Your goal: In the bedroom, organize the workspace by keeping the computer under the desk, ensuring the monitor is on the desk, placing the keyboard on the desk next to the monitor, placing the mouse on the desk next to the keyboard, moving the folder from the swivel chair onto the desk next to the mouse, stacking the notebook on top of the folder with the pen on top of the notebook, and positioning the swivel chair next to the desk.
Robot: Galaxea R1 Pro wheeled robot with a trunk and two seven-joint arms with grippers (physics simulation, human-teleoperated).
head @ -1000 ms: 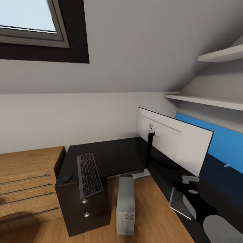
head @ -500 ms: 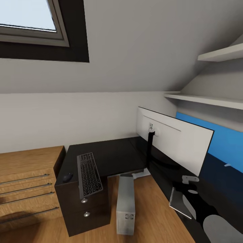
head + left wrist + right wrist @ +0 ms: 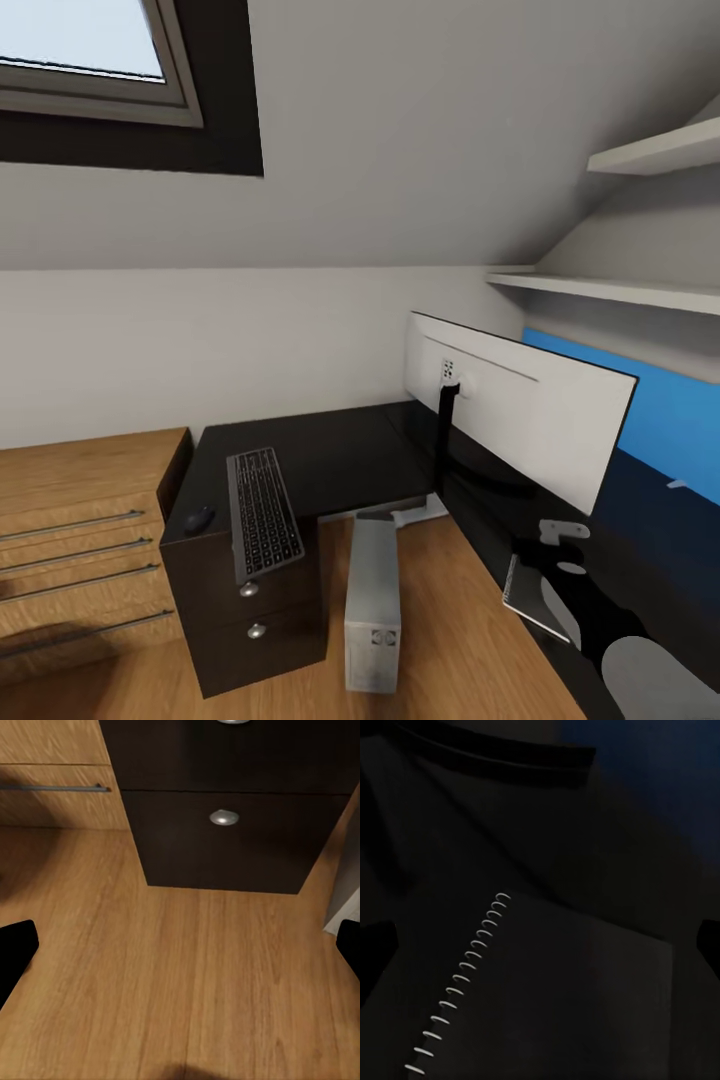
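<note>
In your head view the room is an attic bedroom: a skylight (image 3: 85,50) sits high at the left in the sloped grey ceiling, above a pale wall and a wood floor (image 3: 450,620). At the far left stands a light wood cabinet (image 3: 80,520) with long bar handles. Just beside it is the desk (image 3: 340,460), its glossy black top running in an L toward your right. On its left wing you have the mouse (image 3: 198,519) near the front corner, with the keyboard (image 3: 262,513) close alongside it, lying lengthwise. Below them the dark drawers (image 3: 255,610) are shut, each with a round silver knob. The computer (image 3: 372,605) stands upright on the floor in the crook of the desk. Further right the monitor (image 3: 520,410) stands on the desk, white back toward you. Near the desk's front edge at the right lies the notebook (image 3: 530,600); your right wrist view shows its spiral binding. Two wall shelves (image 3: 610,290) hang above.

Your left gripper (image 3: 180,949) hangs over the floor in front of the drawers, fingers spread wide with nothing between them. Your right gripper (image 3: 540,945) hovers over the notebook, fingers likewise spread apart.
</note>
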